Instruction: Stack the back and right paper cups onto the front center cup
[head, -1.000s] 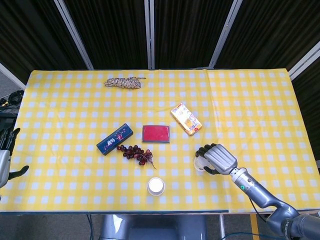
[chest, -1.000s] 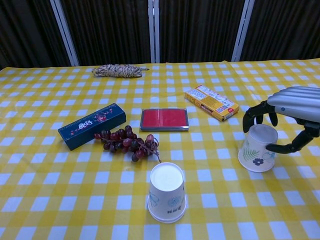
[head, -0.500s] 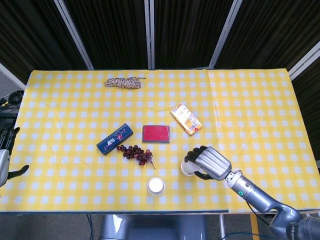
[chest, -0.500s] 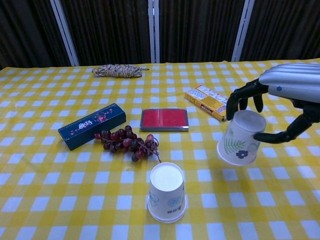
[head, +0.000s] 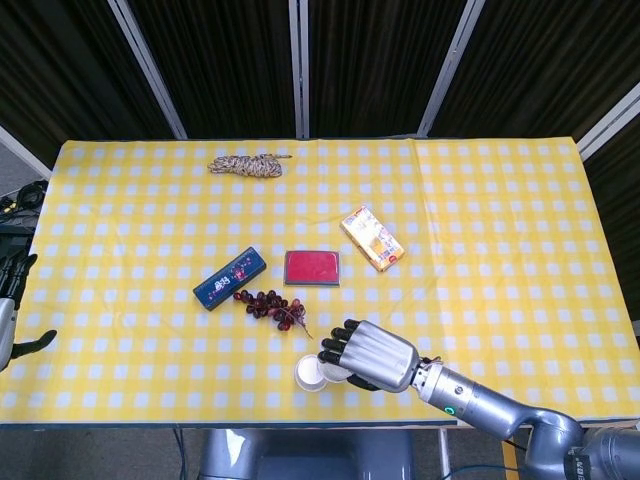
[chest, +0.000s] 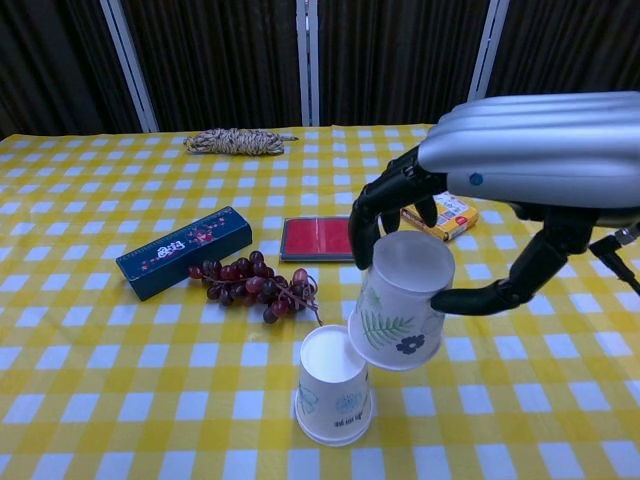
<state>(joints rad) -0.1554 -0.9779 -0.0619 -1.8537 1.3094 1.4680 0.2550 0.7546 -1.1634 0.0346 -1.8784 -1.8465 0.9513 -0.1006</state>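
The right hand (chest: 500, 190) grasps a paper cup with a leaf and flower print (chest: 398, 300) — upside down, tilted, thumb on one side of its wall and fingers (chest: 385, 205) curled over the other. This held cup hangs in the air just right of the front center cup (chest: 334, 385), its lower rim close beside that cup's upturned base; whether the two touch cannot be told. The front center cup stands upside down on the yellow checked table (chest: 120, 350).

From that cup, the grapes (chest: 250, 283) lie just behind and to the left, the dark blue box (chest: 184, 251) further left behind them, the red case (chest: 328, 238) straight behind, and the rope bundle (chest: 238, 141) far back. The orange box (head: 372, 238) sits back and to the right, partly hidden by the hand in the chest view.

The left hand (head: 10, 310) shows only at the head view's left edge, beside the table — fingers apart, grasping nothing.
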